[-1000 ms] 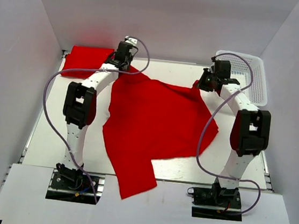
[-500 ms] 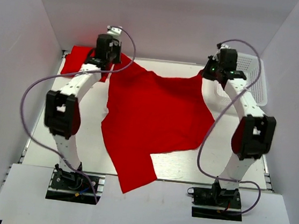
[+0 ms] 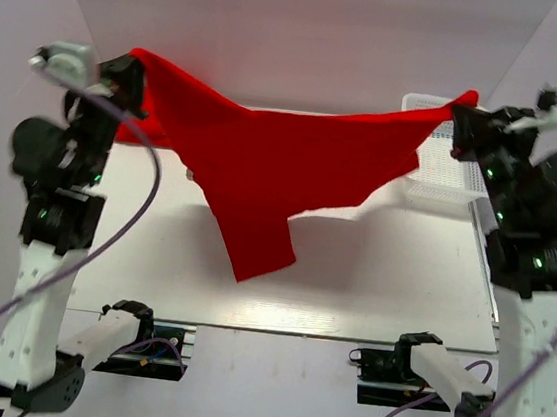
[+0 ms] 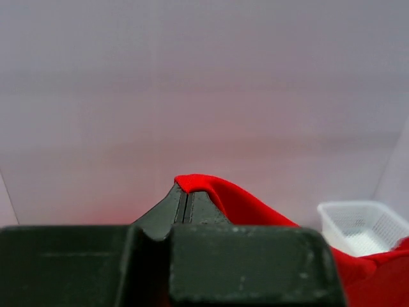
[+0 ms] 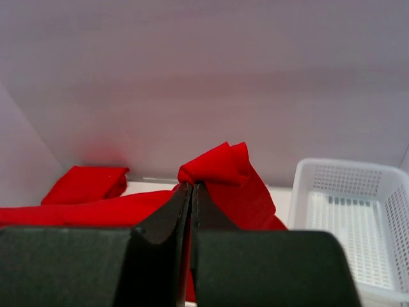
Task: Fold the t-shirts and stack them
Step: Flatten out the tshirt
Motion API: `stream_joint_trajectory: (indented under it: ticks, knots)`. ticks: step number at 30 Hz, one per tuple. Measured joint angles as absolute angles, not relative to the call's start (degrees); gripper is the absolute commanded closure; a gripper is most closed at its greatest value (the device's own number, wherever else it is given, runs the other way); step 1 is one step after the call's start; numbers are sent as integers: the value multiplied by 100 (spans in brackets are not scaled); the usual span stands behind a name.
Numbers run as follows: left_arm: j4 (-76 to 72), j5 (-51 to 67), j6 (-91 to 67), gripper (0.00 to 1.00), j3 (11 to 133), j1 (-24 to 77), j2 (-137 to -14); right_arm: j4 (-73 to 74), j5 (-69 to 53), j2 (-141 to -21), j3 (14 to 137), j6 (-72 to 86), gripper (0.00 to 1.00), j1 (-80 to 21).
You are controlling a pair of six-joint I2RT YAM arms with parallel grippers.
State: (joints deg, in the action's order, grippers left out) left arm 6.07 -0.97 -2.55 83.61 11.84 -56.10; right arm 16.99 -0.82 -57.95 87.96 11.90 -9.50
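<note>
**Shirt stretched aloft, ready to lay flat**

The left gripper at ten o'clock and the right gripper at two o'clock each pinch a top corner of the shirt. It hangs between them, clear of the table. A folded shirt lies at eleven o'clock. The next move, I judge, is to lower it flat at centre for folding.

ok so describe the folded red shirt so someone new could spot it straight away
Look at the white table, then its far left corner against the back wall. The folded t-shirt lies there as a small flat red bundle, opposite the white basket. Unlike the other t-shirt, stretched in the air between the left gripper and right gripper, it rests untouched.
</note>
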Motion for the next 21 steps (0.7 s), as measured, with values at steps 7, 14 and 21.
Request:
stream_joint_trajectory:
  ticks: [7,14,21]
  knots:
    - [1157,117,-128,100,9476,1184,-4915,2263,-362,-5028,9671,1015,100,-947]
    - [1885,390,113,100,11480,1184,-5131,2545,-360,-4458,10455,952,100,-939]
    - [1894,344,325,100,11677,1223,-5181,2373,-296,-4171,10127,974,100,-939]
